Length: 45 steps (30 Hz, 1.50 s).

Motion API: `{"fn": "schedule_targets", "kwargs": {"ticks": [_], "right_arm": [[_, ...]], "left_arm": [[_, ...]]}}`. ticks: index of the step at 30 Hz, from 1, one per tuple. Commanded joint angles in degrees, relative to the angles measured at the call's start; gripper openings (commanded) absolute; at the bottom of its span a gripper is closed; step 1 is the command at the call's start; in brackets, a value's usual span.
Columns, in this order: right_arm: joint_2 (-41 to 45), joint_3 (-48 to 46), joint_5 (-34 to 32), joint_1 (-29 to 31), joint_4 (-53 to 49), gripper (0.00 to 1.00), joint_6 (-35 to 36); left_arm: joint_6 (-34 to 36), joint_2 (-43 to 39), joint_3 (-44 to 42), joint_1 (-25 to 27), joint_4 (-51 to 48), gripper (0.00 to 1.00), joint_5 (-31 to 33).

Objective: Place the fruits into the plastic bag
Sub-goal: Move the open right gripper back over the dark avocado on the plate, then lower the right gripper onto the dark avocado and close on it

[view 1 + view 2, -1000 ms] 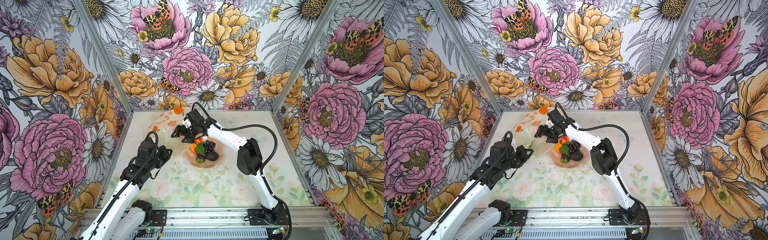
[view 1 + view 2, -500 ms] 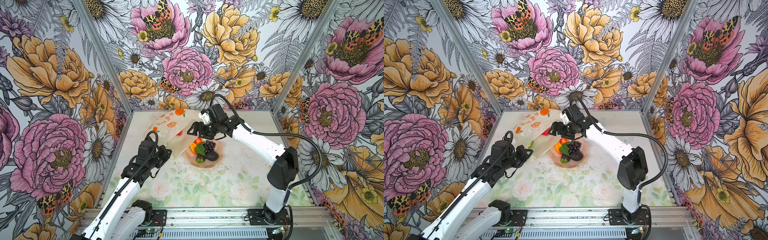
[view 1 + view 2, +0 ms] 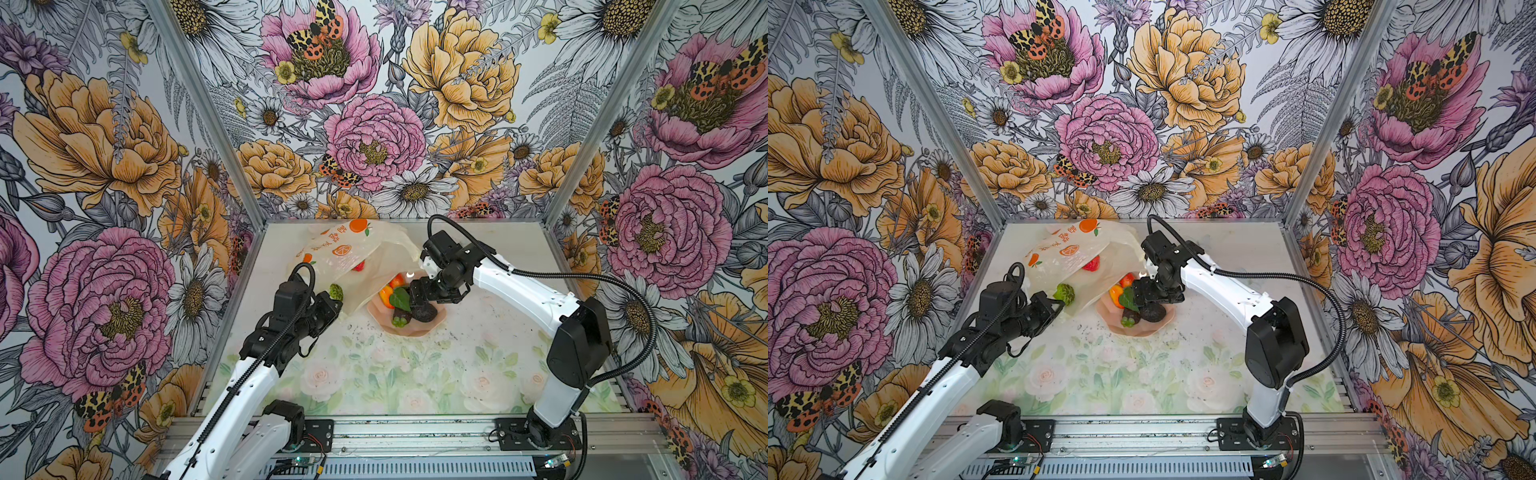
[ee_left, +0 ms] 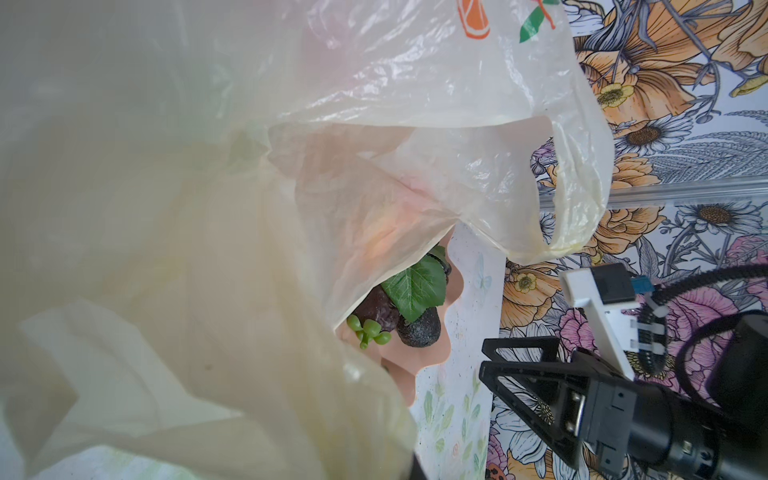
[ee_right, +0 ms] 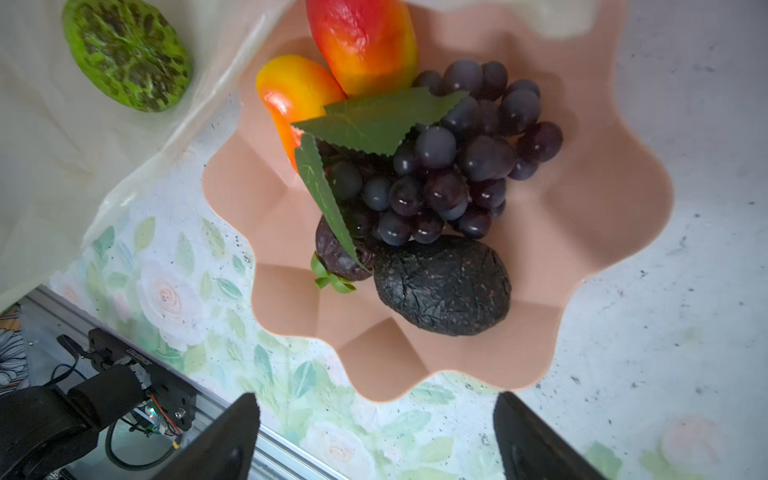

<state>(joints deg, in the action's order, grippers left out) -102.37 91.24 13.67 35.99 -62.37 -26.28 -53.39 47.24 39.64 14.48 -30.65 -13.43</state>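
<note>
Your crinkly, translucent pale-yellow plastic bag (image 3: 332,253) is lying just left of the pink scalloped bowl (image 3: 415,330), holding a red strawberry (image 3: 358,266) and a bumpy lime-green round fruit (image 3: 336,291). The bowl is carrying a dark purple grape bunch (image 5: 457,166), a black avocado (image 5: 442,286) and two red-orange fruits (image 5: 361,37). Your left gripper (image 3: 330,305) is pinching the bag's edge. Your right gripper (image 3: 417,297), fingers spread wide and empty, is hovering over the bowl, having pulled back from the bag's mouth.

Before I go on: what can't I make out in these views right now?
- Left gripper jaws: bag fills the left wrist view.
- Grapes: mostly under the right gripper in both top views.
- Red fruit in the bag: partly under plastic, too small to name.
- Bowl: mostly behind bag in left wrist view.
</note>
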Motion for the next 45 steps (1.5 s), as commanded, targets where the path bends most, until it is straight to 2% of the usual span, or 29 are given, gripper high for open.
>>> {"fn": "schedule_targets", "kwargs": {"ticks": [1,13,23,31,34,40,45], "right_arm": [[-2.8,2.3,-1.7,0.4,-2.0,0.88,3.5],[-10.7,4.8,-5.2,0.5,-2.7,0.83,13.4],[-14.3,5.5,-4.3,0.6,-2.8,0.81,16.9],[-14.2,5.2,-4.9,0.7,-2.6,0.68,17.6],[-14.6,5.3,-6.0,1.1,-2.5,0.78,18.7],[-15.8,5.5,-7.4,1.2,-1.5,0.79,19.2],[-15.8,6.0,-4.1,2.0,-0.2,0.81,19.3]], "left_arm": [[1.3,-1.0,-0.8,-0.6,0.2,0.0,-1.0],[1.2,-1.1,-1.6,-2.6,1.1,0.0,-3.8],[-0.7,-3.2,-2.8,-4.0,1.1,0.0,-4.5],[-1.0,-3.0,-2.3,-4.1,1.0,0.0,-4.6],[-1.1,-3.2,-2.4,-3.9,1.0,0.0,-4.5],[-1.7,-3.4,-2.5,-3.9,1.0,0.0,-3.9],[-1.9,-3.2,-2.3,-3.8,1.0,0.0,-3.4]]}}
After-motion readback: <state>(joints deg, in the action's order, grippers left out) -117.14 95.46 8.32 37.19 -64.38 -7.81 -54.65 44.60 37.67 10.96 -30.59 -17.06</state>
